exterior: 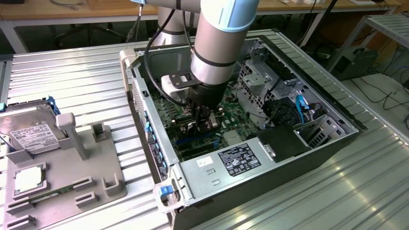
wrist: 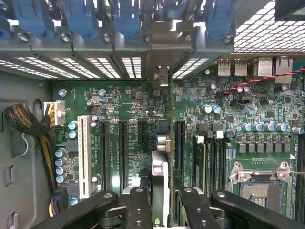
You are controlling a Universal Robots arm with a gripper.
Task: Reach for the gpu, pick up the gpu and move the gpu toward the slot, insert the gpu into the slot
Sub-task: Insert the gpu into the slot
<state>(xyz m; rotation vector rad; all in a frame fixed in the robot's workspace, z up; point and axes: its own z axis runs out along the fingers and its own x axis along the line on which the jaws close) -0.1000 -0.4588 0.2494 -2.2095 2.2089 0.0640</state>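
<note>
My gripper is deep inside the open computer case, low over the green motherboard. Its black fingers are shut on the gpu, which I see edge-on as a thin upright card. The card runs from the fingers toward the case's rear wall. Its grey metal bracket stands against the perforated rear panel. The card sits between two black slots, close to the board. The blue slot is hidden beneath the card's edge.
A white slot and a yellow-black cable bundle lie to one side of the card, the CPU socket to the other. In the exterior view a power supply and drive cage crowd the case. A hard drive rests on a grey fixture.
</note>
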